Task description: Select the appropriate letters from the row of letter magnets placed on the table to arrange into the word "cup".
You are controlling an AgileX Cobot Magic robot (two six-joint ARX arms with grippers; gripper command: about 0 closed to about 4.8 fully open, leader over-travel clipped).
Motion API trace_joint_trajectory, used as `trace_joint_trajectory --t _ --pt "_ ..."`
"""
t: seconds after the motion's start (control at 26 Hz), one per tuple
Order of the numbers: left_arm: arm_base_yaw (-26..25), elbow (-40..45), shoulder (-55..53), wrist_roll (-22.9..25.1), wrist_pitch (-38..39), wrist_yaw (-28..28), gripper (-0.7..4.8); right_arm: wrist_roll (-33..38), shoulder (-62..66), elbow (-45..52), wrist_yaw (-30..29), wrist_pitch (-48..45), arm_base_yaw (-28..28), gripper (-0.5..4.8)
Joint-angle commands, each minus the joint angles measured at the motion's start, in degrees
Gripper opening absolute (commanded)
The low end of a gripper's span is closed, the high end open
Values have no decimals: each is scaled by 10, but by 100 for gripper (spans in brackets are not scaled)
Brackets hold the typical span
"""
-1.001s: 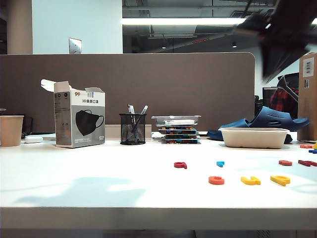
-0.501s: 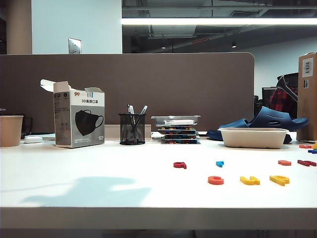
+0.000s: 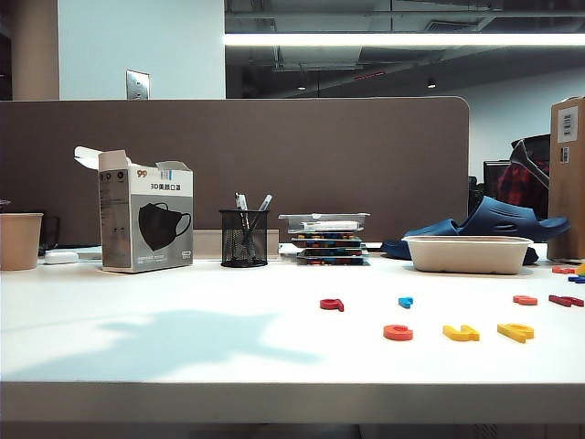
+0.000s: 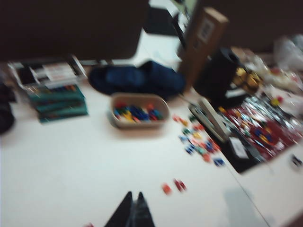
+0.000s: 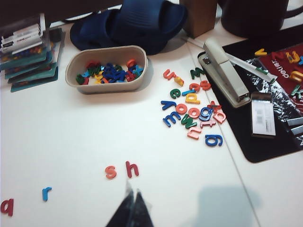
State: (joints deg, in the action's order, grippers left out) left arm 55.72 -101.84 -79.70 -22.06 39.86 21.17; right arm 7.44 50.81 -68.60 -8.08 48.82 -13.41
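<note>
Three letter magnets lie in a row near the front right of the white table (image 3: 110, 293): an orange-red "c" (image 3: 398, 332), then two yellow letters (image 3: 462, 333) (image 3: 516, 331). Behind them lie a dark red letter (image 3: 333, 304) and a small blue letter (image 3: 406, 301). Neither arm shows in the exterior view. My left gripper (image 4: 134, 196) is shut and empty above bare table; that view is blurred. My right gripper (image 5: 132, 191) is shut and empty, just short of a red "h" (image 5: 132, 169) and an orange "s" (image 5: 111, 171).
A beige bowl (image 5: 106, 68) of letters, a loose pile of letters (image 5: 191, 106), a stapler (image 5: 222, 78) and a black mat (image 5: 279, 127) fill the right side. A mask box (image 3: 146, 219), pen cup (image 3: 244, 238), paper cup (image 3: 20, 240) and stacked cases (image 3: 326, 240) stand along the back.
The right arm, blurred at the exterior view's top right a second ago, has left that view. The shadow on the left of the table has spread toward the middle.
</note>
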Motion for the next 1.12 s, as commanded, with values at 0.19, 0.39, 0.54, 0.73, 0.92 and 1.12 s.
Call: trace_joint_trajectory --t 0.19,0.39,0.54,0.73,0.92,1.12 --pt "-148 -3 42 127 -12 -19 -5 -2 -80 78 -26 -6 31 -6" --pt "-234 -3 90 178 2 -18 -5 -2 -123 96 -27 -6 41 -6" --pt "-311 -3 133 218 55 6 -5 -2 -156 99 -45 -7 41 -6" --pt "-387 -2 183 219 144 14 -5 -2 -199 136 -50 -7 63 -6" --pt "-410 -2 217 235 185 22 -5 -2 -245 182 -50 -6 83 -6" --pt "-410 1 247 234 222 48 -5 0 -284 207 -58 -6 84 -6"
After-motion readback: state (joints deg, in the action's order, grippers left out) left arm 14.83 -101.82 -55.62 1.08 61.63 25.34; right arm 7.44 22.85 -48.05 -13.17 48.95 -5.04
